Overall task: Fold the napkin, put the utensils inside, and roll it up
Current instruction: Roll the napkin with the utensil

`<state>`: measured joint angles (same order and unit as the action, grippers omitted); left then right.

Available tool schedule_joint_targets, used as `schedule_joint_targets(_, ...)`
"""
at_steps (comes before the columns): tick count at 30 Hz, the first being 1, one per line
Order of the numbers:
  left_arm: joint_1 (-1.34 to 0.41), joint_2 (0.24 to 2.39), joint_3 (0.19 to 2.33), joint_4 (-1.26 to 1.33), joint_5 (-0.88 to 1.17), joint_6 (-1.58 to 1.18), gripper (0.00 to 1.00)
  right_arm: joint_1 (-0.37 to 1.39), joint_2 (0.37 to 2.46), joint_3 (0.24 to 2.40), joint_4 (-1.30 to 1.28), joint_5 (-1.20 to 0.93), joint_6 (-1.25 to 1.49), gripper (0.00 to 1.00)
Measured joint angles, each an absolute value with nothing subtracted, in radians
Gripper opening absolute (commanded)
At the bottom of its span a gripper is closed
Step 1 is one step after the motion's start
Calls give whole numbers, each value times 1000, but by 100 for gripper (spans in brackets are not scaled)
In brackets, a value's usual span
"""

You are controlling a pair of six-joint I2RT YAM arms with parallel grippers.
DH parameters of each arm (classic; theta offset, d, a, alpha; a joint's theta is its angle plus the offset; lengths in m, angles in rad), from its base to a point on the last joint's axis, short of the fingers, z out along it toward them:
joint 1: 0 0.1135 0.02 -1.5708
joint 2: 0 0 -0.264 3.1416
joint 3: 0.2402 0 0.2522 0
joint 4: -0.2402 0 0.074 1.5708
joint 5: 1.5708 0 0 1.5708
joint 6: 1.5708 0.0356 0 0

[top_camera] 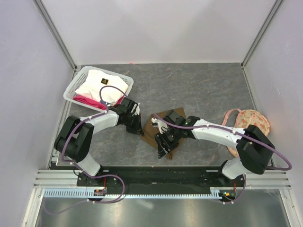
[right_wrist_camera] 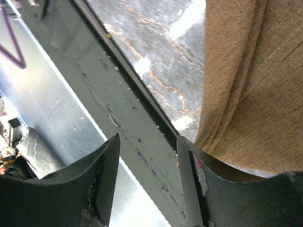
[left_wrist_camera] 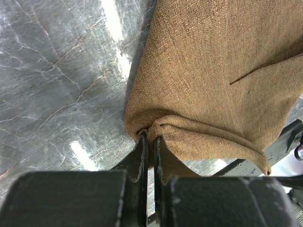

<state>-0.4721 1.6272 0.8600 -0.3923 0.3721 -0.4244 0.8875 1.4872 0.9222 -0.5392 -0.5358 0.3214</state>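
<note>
One napkin (left_wrist_camera: 213, 85), largely covered in the top view; left gripper (left_wrist_camera: 148, 142) clamped on its bunched fold, right gripper (right_wrist_camera: 147, 142) jaws apart, holding nothing.

top: overhead, far | wrists: close, facing down | shared: napkin (left_wrist_camera: 213, 71)

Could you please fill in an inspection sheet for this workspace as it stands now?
Surface: dark grey marbled tabletop, no spills seen.
Job's things: olive-brown woven cloth napkin, bunched between the arms; spoon not seen.
Clutter: white plastic basket holding a white cloth and a pink item; peach floral round fabric at right.
Grippers: left gripper shut on a napkin fold; right gripper open, napkin beside it.
Cables: purple cables looped along both arms.
Surroundings: pale lilac walls; aluminium rail at near edge.
</note>
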Motion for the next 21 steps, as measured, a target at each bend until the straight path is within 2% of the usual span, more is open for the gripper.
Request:
schedule_joint_targets(7,-471,1628,861,-394,373,-424,2,857,1583,922,-590,-492,291,59)
schedule_joint_targets(21,-471,1642,871,-395,379,-424,2,797,1633,907,-611,-489,256,57)
